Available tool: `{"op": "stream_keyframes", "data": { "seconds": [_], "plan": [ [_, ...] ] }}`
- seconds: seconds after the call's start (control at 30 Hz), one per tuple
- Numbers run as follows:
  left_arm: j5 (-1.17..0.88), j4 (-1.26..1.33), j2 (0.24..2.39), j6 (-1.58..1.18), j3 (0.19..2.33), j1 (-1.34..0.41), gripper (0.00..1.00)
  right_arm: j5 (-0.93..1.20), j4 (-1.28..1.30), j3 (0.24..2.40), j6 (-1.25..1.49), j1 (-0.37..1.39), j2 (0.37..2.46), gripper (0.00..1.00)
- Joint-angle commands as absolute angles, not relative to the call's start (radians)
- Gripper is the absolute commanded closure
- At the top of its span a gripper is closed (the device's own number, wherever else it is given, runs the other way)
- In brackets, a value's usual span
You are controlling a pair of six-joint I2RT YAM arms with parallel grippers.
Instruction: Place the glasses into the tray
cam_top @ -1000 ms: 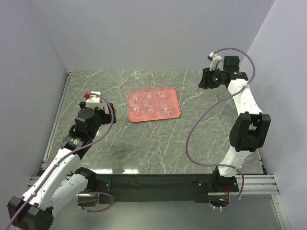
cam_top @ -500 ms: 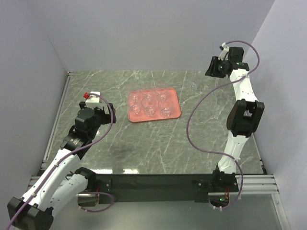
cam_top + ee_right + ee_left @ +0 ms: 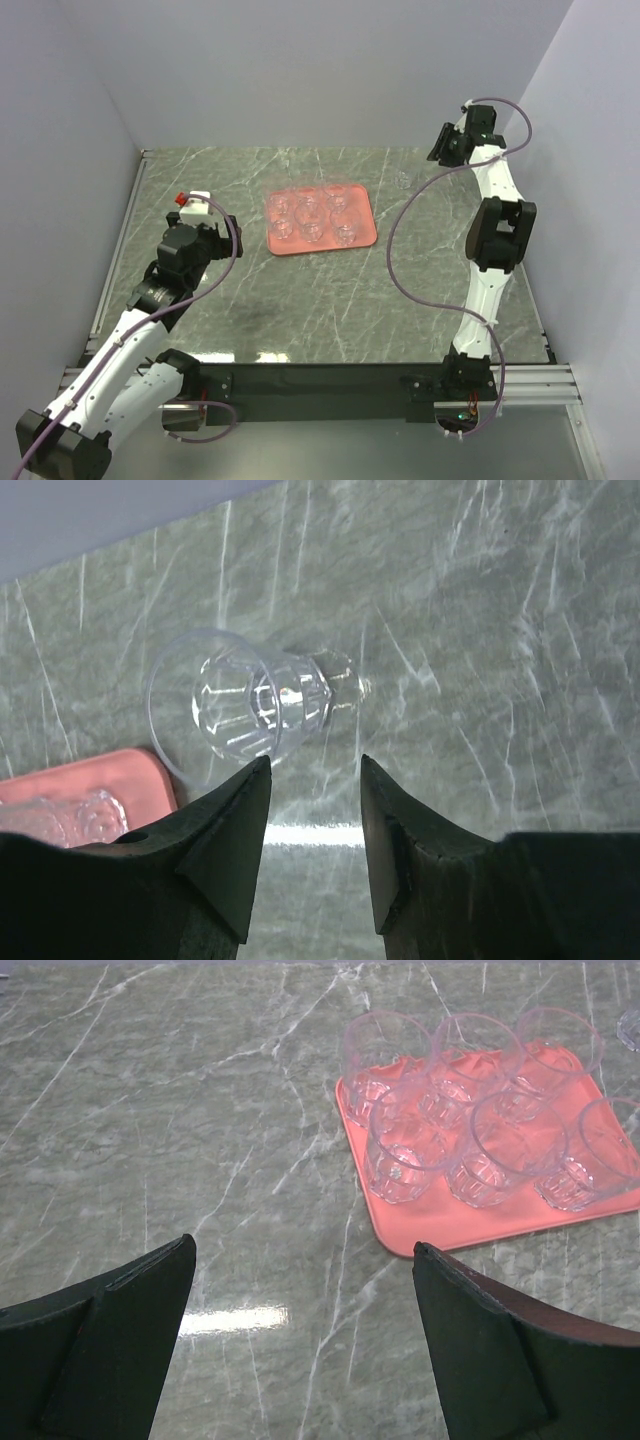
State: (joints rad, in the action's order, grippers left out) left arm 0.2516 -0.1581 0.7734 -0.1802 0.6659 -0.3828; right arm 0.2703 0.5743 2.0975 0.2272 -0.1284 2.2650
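Right hand (image 3: 315, 772) lower, glass (image 3: 245, 705) beyond it

From above the near edge we see the whole counter (image 3: 330, 300). Our left wrist faces the tray (image 3: 450, 1228) from the left; our right, close by the far-right corner, glimpses it too.

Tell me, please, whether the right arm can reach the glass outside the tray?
Probably yes: the lone glass sits on bare table just ahead of the right gripper, apart from the tray, with nothing between. The jaws look narrower than the glass, so they would likely need to open wider.
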Motion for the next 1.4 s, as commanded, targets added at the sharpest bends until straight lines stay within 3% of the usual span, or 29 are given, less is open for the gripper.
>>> {"op": "stream_keyframes", "data": {
  "seconds": [0.0,0.33,0.77,1.37],
  "plan": [
    [0.239,-0.117,0.779,-0.181,0.673,-0.379,0.04,0.262,0.534,2.167,0.255,-0.120,2.287,0.52],
    [0.238,-0.113,0.801,-0.176,0.675,-0.377,0.04,0.324,0.525,2.207,0.253,-0.092,2.356,0.52],
    [0.229,-0.110,0.805,-0.176,0.676,-0.377,0.04,0.238,0.537,2.224,0.239,-0.055,2.405,0.57],
    [0.230,-0.110,0.810,-0.175,0.676,-0.377,0.04,0.167,0.564,2.212,0.172,-0.014,2.402,1.00]
  ]
}}
